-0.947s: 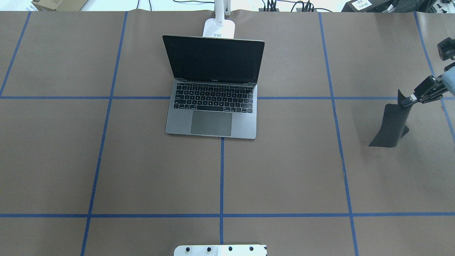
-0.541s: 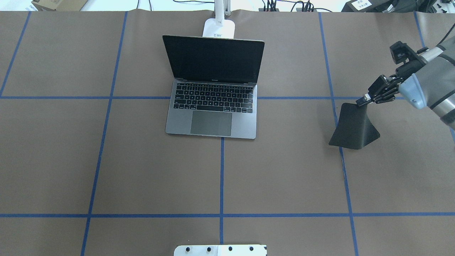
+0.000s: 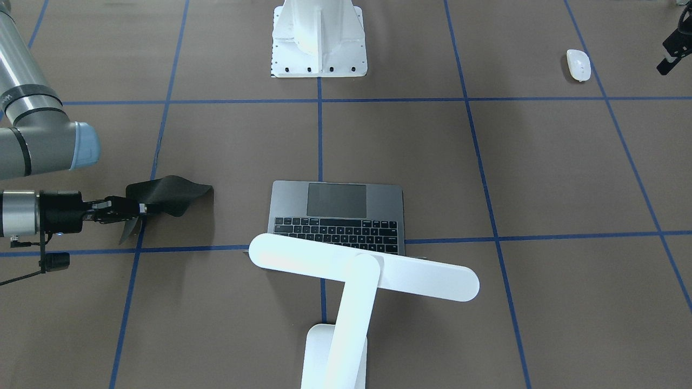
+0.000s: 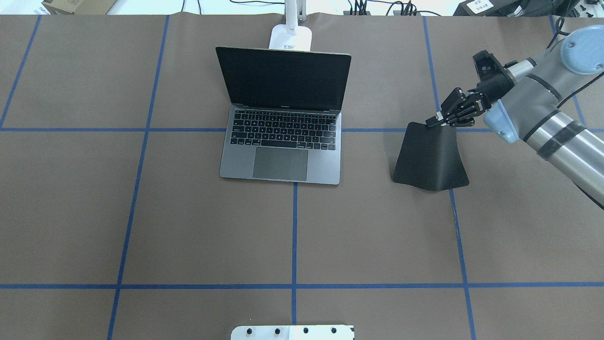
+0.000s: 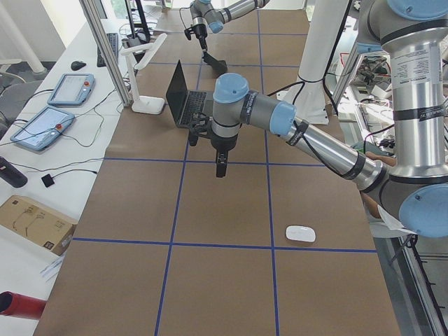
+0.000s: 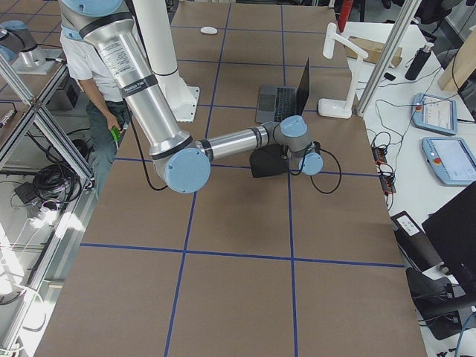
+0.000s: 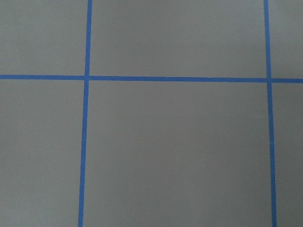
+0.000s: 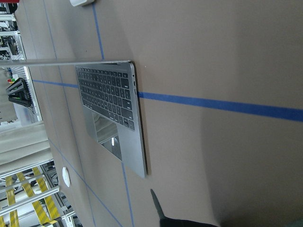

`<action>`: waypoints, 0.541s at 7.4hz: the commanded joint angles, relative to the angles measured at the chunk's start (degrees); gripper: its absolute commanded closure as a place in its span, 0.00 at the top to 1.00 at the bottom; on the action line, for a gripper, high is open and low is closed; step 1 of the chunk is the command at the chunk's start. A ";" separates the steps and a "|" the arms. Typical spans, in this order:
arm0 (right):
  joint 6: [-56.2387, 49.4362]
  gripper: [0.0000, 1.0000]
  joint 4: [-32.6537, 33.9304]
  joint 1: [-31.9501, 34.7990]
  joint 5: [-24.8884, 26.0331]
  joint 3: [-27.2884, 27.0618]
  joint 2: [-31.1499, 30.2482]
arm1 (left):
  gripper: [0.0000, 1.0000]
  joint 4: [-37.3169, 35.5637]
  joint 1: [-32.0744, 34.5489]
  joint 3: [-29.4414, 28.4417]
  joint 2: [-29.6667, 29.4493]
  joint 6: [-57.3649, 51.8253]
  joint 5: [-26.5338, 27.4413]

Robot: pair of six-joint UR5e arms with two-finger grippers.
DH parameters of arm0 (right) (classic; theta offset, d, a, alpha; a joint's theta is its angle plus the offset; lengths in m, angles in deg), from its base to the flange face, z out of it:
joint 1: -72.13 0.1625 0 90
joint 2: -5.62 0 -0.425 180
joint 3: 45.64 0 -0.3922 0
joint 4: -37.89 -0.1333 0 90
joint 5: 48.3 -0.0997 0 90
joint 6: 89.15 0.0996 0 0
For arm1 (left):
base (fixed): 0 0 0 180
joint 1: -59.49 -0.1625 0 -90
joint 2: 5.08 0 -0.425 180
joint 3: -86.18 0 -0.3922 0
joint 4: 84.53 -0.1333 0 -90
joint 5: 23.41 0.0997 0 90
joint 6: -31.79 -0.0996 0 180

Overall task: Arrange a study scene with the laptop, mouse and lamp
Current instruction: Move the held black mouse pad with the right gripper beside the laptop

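Observation:
The open grey laptop [image 4: 283,141] sits at the table's far middle, and it also shows in the front view [image 3: 338,210]. The white lamp [image 3: 378,270] stands behind it, its base [image 4: 291,38] at the far edge. The white mouse [image 3: 578,65] lies near the robot's left side, and it also shows in the left side view [image 5: 300,233]. My right gripper [image 4: 432,123] is shut on the far edge of a thin black pad [image 4: 430,158], which is bent and lifted there, right of the laptop. My left gripper [image 5: 220,170] hangs above bare table near the mouse; I cannot tell its state.
The white bolted pedestal [image 3: 319,54] stands at the robot's edge of the table. Blue tape lines [image 4: 294,236] divide the brown table cover. A person stands by the robot in the right side view [image 6: 97,82].
My right arm has moved left from the table's right edge toward the laptop, carrying the black pad with it. The laptop and lamp have not moved.

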 commanded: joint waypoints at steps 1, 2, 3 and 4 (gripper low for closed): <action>0.05 0.00 -0.14 -1.46 -4.16 4.72 4.94 | 1.00 0.00 -0.01 -0.07 -0.05 0.01 0.00; 0.05 0.00 -0.14 -1.72 -4.44 5.78 5.92 | 1.00 0.09 -0.01 -0.50 -0.13 0.01 0.00; -0.03 0.00 -0.22 -2.08 -4.71 6.83 6.80 | 1.00 0.09 -0.01 -0.77 -0.13 0.01 0.00; -0.03 0.00 -0.22 -2.86 -6.10 7.80 7.67 | 1.00 0.09 -0.01 -0.86 -0.13 0.01 0.00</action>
